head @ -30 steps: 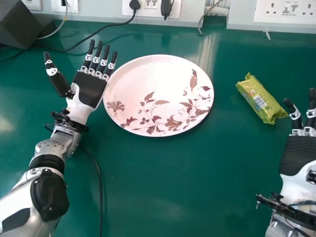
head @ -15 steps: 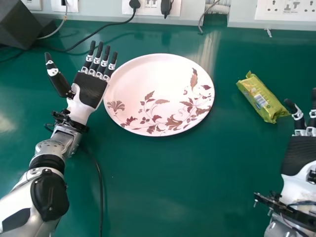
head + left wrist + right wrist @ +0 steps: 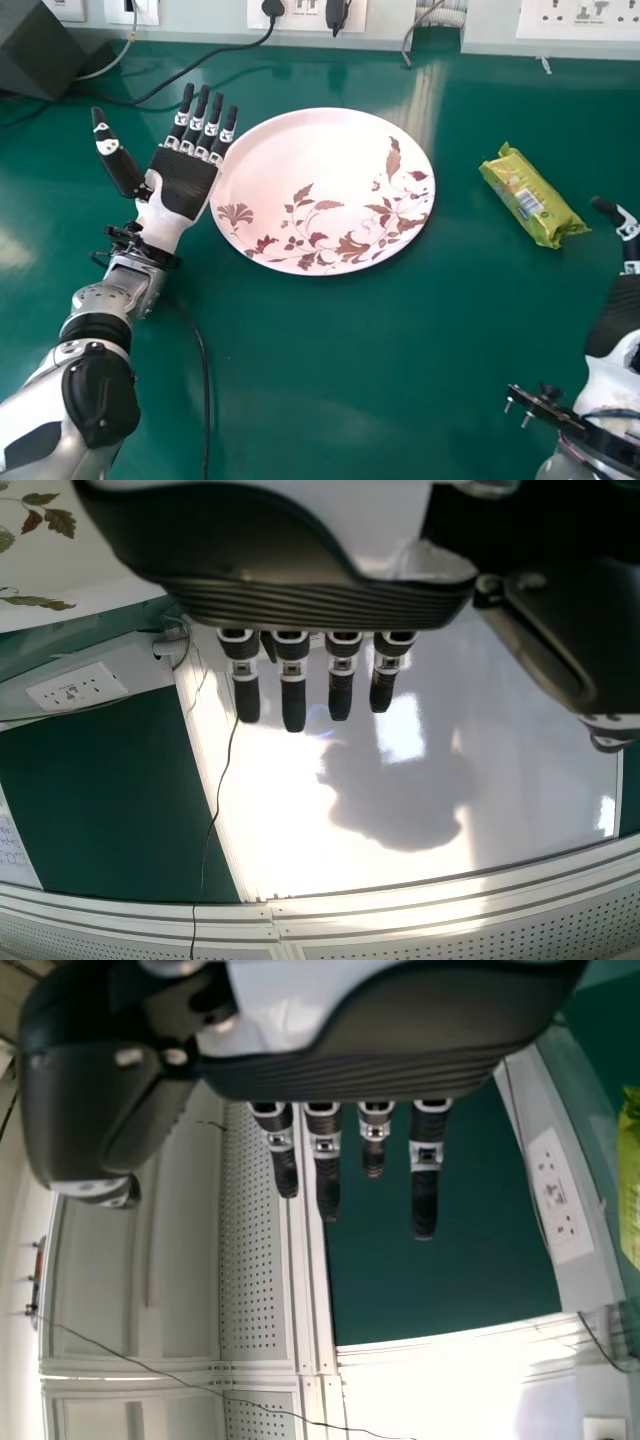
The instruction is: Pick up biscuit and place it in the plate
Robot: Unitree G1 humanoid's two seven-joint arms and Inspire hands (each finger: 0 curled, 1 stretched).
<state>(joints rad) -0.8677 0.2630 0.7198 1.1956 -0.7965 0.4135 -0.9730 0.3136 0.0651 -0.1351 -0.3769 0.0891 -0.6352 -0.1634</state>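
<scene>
The left hand [image 3: 183, 180] is held above the table, palm up, with straight fingers at the plate's left rim in the head view; the left wrist view has the same hand [image 3: 300, 600], fingers extended. At the head view's right edge is the right hand [image 3: 618, 310], partly cut off, nearer than the biscuit. In the right wrist view the right hand [image 3: 350, 1075] has its fingers extended, holding nothing. The biscuit [image 3: 534, 200], in a yellow-green wrapper, lies slanted on the table, right of the white plate [image 3: 300, 160] with brown leaf patterns. Part of the biscuit [image 3: 629, 1180] shows in the right wrist view.
The green table [image 3: 330, 370] has a dark box [image 3: 50, 48] at its back left corner. Black cables run over the back left and beside the left forearm. Wall sockets [image 3: 580, 18] line the back edge.
The right hand has moved to the right, away from the biscuit and partly beyond the head view's edge. Left hand, plate and biscuit have kept their places.
</scene>
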